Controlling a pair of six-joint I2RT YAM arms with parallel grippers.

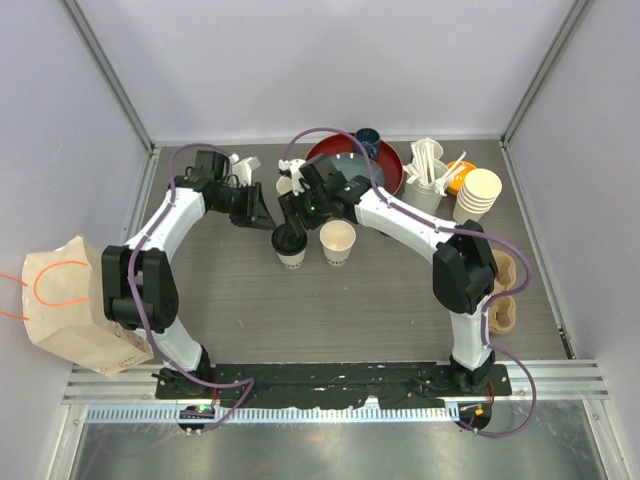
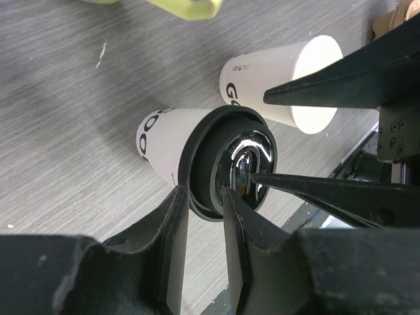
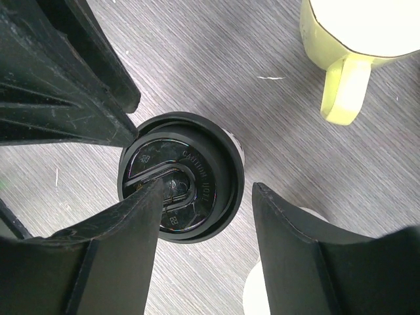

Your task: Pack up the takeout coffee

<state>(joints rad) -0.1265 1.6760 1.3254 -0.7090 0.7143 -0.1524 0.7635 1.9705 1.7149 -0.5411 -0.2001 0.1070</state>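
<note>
Black lid (image 3: 184, 177) sits on the left paper cup (image 1: 290, 250), upright near the middle of the table (image 1: 400, 330).
Left claw (image 2: 203, 197) stands slightly open, its fingers astride the lid's rim; right claw (image 3: 207, 186) is wide open, hanging above the same lid. Second paper cup (image 1: 338, 243), cream-white and open-topped, stands just to the right.

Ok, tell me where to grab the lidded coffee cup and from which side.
Grip the lidded cup on its paper wall just under the black lid, fingers coming in from the left. It stands upright and widens upward, so the lid's rim should stop slipping, and the open cup stands close on its right.
</note>
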